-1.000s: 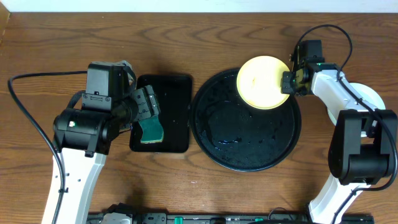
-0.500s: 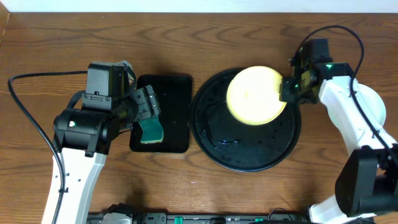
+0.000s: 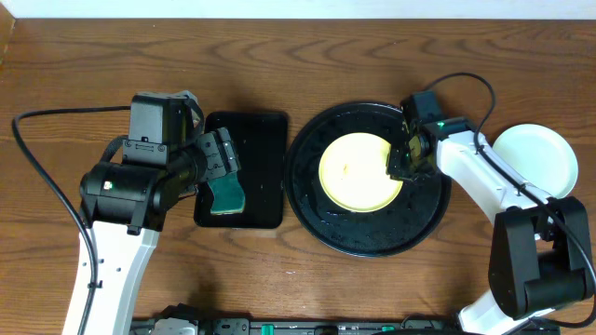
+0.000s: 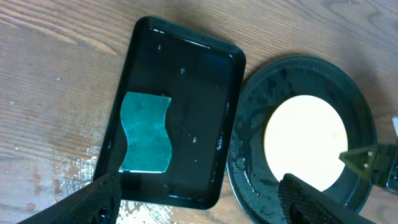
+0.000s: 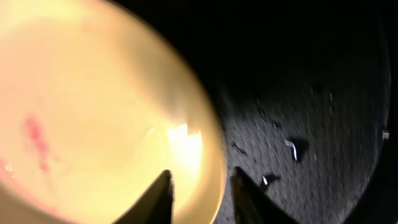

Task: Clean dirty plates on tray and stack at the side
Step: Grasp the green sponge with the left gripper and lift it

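Overhead, yellow plate (image 3: 358, 170) lies in tray (image 3: 369, 239), rim at right hand (image 3: 399, 165).

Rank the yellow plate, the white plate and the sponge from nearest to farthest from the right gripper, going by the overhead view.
1. yellow plate: on the round tray, its rim at the right gripper.
2. white plate: off to the right.
3. sponge: far left, in the rectangular tray.
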### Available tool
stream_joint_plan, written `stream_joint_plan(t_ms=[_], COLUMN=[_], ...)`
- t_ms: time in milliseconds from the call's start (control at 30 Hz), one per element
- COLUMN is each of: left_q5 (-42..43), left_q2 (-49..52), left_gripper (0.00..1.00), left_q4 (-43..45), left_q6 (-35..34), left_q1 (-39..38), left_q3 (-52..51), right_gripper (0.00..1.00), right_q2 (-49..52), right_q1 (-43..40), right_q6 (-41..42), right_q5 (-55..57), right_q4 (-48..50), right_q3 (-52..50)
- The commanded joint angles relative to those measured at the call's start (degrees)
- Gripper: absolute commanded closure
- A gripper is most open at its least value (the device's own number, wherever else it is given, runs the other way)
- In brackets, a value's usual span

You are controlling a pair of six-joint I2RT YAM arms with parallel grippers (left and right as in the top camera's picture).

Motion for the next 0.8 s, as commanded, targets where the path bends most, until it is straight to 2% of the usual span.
stream_joint_plan(t_ms=[0,67,267,367,500,533,600,767], left_q5=[0.5,0.5,0.5,0.5,0.4,0.3,0.1,-1.7], left_q2=[0.0,0.0,0.3,1.2,3.6,4.2,5.9,11.5], left_gripper=[0.18,0.18,0.18,0.26,0.26,0.26,0.26,0.33], left_q4=[-0.1,-0.1,0.1,-0.3,-2.0,-2.3,-2.7,-2.6], left_q6=[0.3,0.3,0.3,0.3,0.3,0.3,0.3,0.7], left_q1=[0.2,0.2,0.2,0.1,0.1,0.1,0.2,0.1], left_q3=[0.6,0.6,0.5,-0.1,-2.2,-2.6,-3.3,-5.0], right_gripper=[0.65,0.65,0.74,0.76,0.79,0.82,0.97,0.99], right_q2=[0.0,0.0,1.1,2.5,4.8,5.1,5.5,5.5], right_q1=[0.4,0.3,0.0,0.0,-0.3,-0.3,-0.3,-0.3], right_q6=[-13.2,-16.2,-16.6,-16.6,-15.6,-15.5,-15.5,-15.2], right_q5=[0.5,0.5,1.8,2.6,2.5,2.5,2.5,2.5], right_q4=[0.4,0.2,1.9,2.9,3.3,3.5,3.8,3.9], right_q3=[1.9,1.8,0.0,-0.8,-1.0,-1.0,-1.0,-1.0])
